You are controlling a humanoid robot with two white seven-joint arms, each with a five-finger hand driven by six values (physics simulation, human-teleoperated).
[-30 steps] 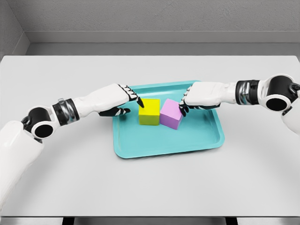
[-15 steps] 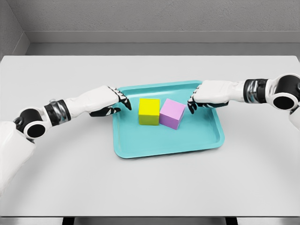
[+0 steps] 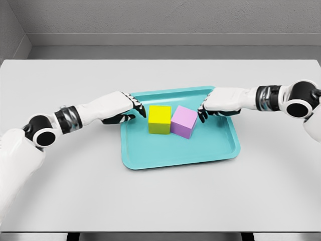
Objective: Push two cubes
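A yellow cube (image 3: 159, 119) and a pink cube (image 3: 183, 121) sit side by side, touching, in the middle of a teal tray (image 3: 175, 150). My left hand (image 3: 136, 111) hovers just left of the yellow cube, fingers curled with fingertips pointing at it, a small gap between. My right hand (image 3: 203, 113) is just right of the pink cube, fingers curled downward, close to its upper right edge but apart from it. Neither hand holds anything.
The tray lies in the middle of a wide white table (image 3: 75, 181). A grey wall (image 3: 160, 20) runs behind the table's far edge.
From a second ago both hands drew back from the cubes, then in the last half second edged slightly back toward them. The cubes stayed where they were.
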